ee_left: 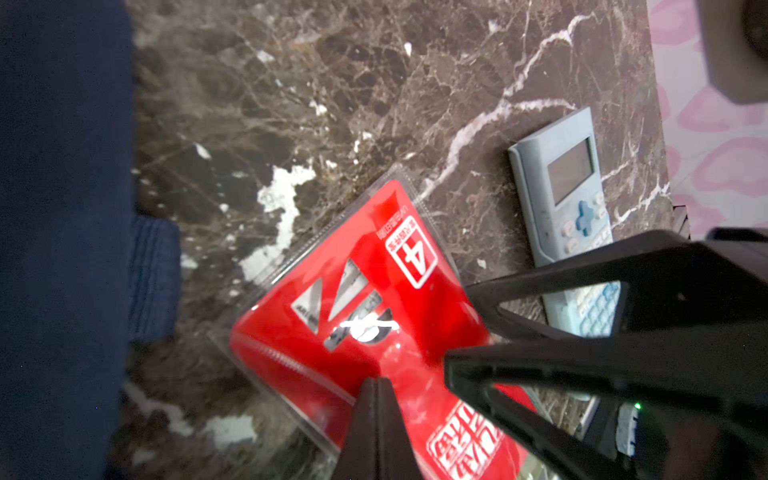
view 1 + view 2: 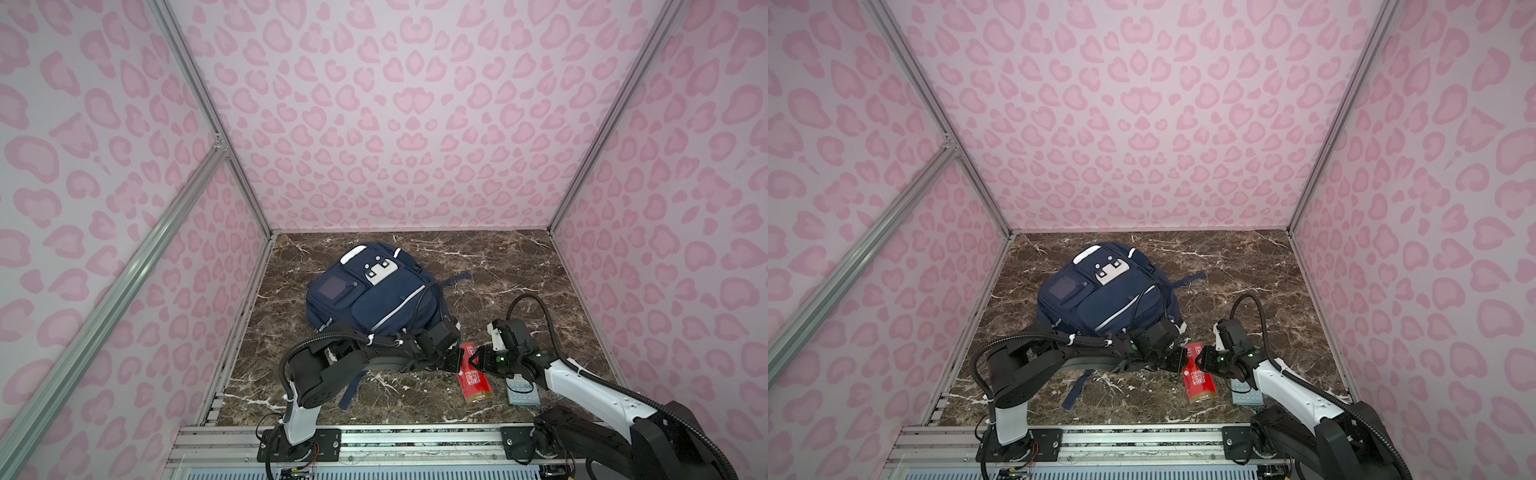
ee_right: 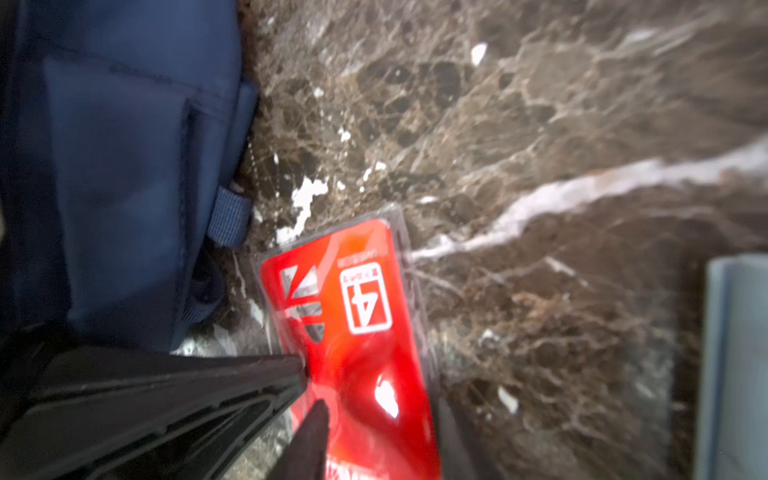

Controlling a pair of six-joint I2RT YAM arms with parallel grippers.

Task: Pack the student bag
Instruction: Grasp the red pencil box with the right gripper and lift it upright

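The student bag [image 2: 374,299] [image 2: 1104,299], navy with white stripes, lies flat at the back left of the marble table; its side shows in the wrist views [image 1: 62,208] [image 3: 116,166]. In front of it to the right lies a red packet [image 2: 473,384] [image 2: 1200,386] [image 1: 299,365] [image 3: 365,299] in a clear sleeve. My left gripper [image 2: 460,360] [image 2: 1183,360] [image 1: 376,386] is shut, tips at the packet's left edge. My right gripper [image 2: 476,359] [image 2: 1199,359] [image 3: 380,403] faces it, fingers a narrow gap apart around the packet's bulging middle.
A light-blue calculator [image 2: 521,394] [image 2: 1246,397] [image 1: 569,199] [image 3: 735,365] lies just right of the packet, partly under my right arm. A navy bag strap [image 2: 351,395] trails toward the front rail [image 2: 415,436]. Pink patterned walls enclose the table on three sides.
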